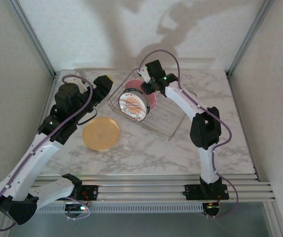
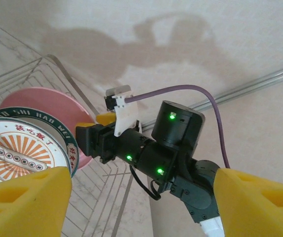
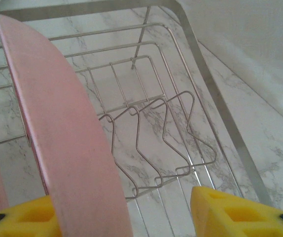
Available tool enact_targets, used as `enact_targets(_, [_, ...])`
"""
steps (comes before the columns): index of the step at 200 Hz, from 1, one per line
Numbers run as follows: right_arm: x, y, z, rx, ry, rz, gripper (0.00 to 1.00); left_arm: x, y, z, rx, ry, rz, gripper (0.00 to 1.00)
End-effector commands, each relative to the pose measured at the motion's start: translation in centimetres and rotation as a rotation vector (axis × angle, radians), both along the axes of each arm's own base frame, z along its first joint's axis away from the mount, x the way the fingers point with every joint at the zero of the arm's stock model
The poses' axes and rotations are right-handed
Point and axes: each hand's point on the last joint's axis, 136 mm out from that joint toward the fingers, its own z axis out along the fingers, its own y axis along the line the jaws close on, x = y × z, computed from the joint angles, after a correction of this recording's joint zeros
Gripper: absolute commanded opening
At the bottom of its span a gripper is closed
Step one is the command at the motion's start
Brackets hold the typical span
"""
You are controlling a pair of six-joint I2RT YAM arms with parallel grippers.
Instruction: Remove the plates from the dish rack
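One plate is out so far: the orange plate (image 1: pixel 101 133) lies flat on the desk (image 1: pixel 181 153) just off the near-left corner of the dish rack (image 1: pixel 163 123). The sunburst plate (image 1: pixel 133 104) and the pink plate (image 1: pixel 151 99) stand on edge inside the rack, pink one behind. The right pincer (image 3: pixel 126 213) straddles the pink plate's rim with a gap on one side, so released rather than clenched, and the left pincer (image 2: pixel 141 202) hangs wide and empty beside the rack, so I'd guess about a third done, pink next.
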Motion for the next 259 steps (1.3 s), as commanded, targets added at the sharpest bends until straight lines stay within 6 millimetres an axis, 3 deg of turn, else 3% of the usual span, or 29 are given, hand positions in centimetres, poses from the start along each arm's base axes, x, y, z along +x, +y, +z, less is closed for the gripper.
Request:
enact_targets(1, [0.7,0.0,0.4,0.000,-0.015,-0.024,0.52,-0.4,-0.2,1.6,-0.019,-0.053,-0.007,0.75])
enact_targets(90, [0.6,0.5,0.0,-0.042,-0.035,-0.035,0.36,-0.4,-0.8,1.9,-0.020,-0.070,-0.022,0.75])
enact_targets(135, [0.6,0.8,0.6,-0.067,-0.068,-0.054,0.23,-0.5,-0.7,1.8,-0.022,-0.071,-0.020,0.75])
enact_targets(194, [0.5,1.4,2.6,-0.135,-0.180,-0.112,0.00,-0.5,-0.7,1.8,-0.027,-0.072,-0.018,0.75])
enact_targets(259, [0.3,0.9,6.2,-0.190,-0.326,-0.149,0.00,-0.7,-0.8,1.7,-0.038,-0.072,-0.021,0.75])
